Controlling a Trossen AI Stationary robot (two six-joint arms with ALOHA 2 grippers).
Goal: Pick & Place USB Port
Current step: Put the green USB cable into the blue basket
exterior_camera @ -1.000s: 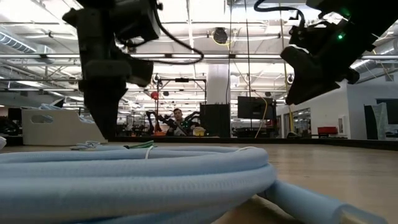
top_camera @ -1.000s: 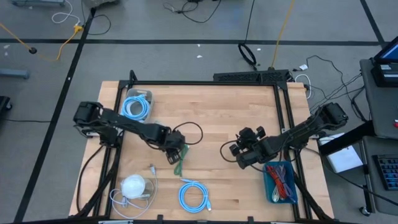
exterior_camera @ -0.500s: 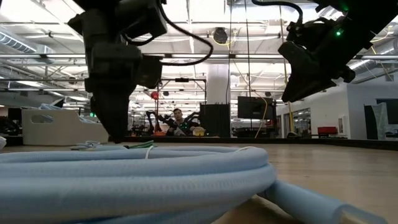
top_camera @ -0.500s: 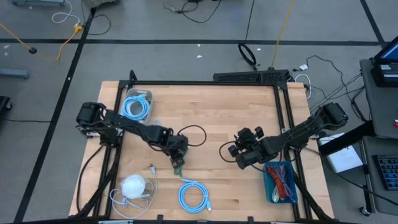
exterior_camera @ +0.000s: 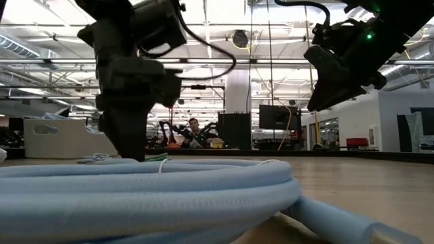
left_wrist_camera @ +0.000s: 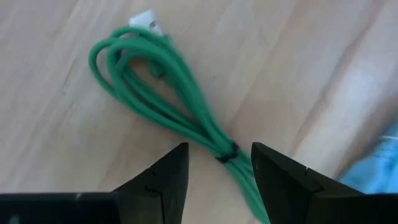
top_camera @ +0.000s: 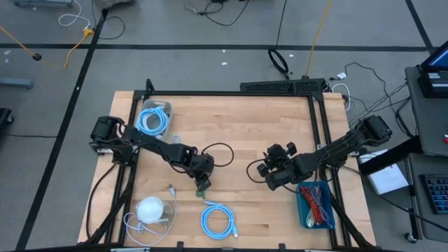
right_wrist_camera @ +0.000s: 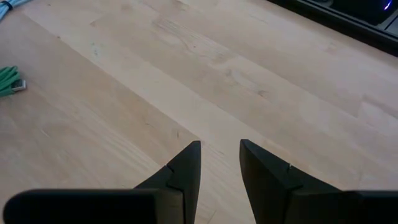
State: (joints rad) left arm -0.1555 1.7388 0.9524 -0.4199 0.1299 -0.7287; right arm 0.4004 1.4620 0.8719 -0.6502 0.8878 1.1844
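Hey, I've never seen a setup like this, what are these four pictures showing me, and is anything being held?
Two dark robot arms work at a wooden table. One picture looks straight down, one looks level across the tabletop, and two come from cameras on the arms' wrists.

The left hand is open, low over a tied green cable lying on the wood, one finger either side of its tie. The right hand is open too, waiting above bare wood.

Also there: a light blue cable coil near the front edge, another blue coil in a tray, a white bundle, and a blue bin of red wires.

Nothing is held yet.
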